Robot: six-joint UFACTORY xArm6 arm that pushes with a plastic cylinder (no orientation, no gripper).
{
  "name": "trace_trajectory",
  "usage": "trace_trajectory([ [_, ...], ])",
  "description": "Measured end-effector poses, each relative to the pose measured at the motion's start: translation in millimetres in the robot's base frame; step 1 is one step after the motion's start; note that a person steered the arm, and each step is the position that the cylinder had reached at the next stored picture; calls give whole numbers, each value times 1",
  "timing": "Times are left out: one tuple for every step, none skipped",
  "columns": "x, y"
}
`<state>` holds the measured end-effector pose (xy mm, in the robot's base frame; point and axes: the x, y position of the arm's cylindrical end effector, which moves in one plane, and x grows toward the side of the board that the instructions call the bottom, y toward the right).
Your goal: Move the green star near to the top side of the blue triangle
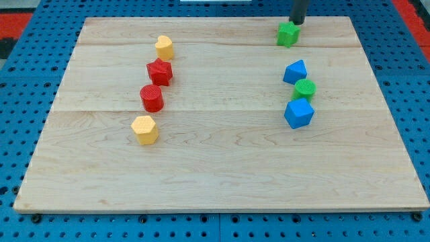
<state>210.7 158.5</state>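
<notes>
- A pale wooden board (222, 168) is seen filling most of the view; it is made of planks joined lengthwise, with seams running from the left edge to the right edge.
- The board is laid on a blue perforated base (27, 225), whose rows of round holes are visible past the left, right and bottom edges.
- A red patch (17, 17) is seen beyond the top left corner, and another (413, 10) beyond the top right corner (what they belong to cannot be made out).
- The surface is evenly lit, with only soft, short shadows cast.
</notes>
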Motion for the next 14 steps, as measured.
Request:
trace_trajectory([
  [32, 2],
  [55, 8],
  [1, -13],
  [30, -17],
  [32, -9],
  [55, -16],
  [35, -21],
  [54, -62],
  [74, -71],
  [72, -54],
  [68, -50],
  [63, -44],
  [58, -42],
  [57, -39],
])
